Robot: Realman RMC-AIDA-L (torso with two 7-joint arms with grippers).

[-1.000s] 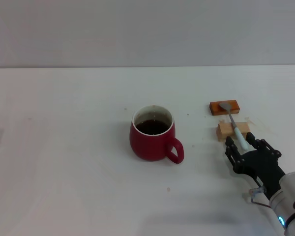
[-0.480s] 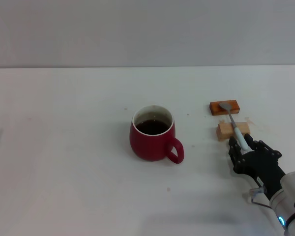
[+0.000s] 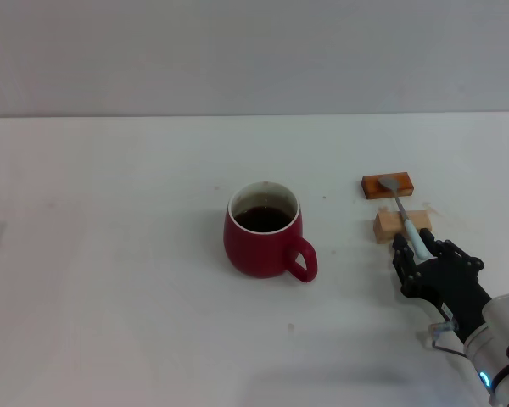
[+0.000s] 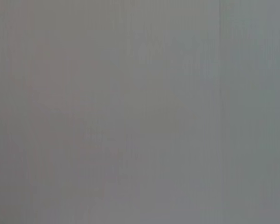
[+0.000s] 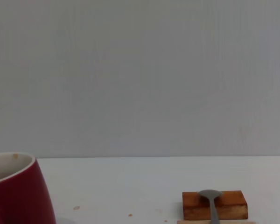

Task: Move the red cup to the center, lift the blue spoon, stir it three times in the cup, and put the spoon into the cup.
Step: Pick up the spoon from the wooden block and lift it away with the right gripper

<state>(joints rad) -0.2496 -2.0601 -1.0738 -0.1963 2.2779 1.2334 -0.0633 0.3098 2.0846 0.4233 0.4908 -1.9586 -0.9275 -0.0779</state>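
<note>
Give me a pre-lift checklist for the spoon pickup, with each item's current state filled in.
1. Red cup at the table's middle, upright, dark liquid inside: ok.
2. Blue spoon lies across the two blocks, bowl on the orange-brown block, handle over the pale wooden block: ok.
3. Right gripper sits at the spoon's handle end, fingers on either side of it: ok.
4. Firm grip on the handle: cannot tell; the head view does not show contact, and the right wrist view shows only the spoon's bowl.
5. Path from spoon to cup free of other things: ok.
6. Left gripper out of the way: cannot tell; it appears in no view.
</note>
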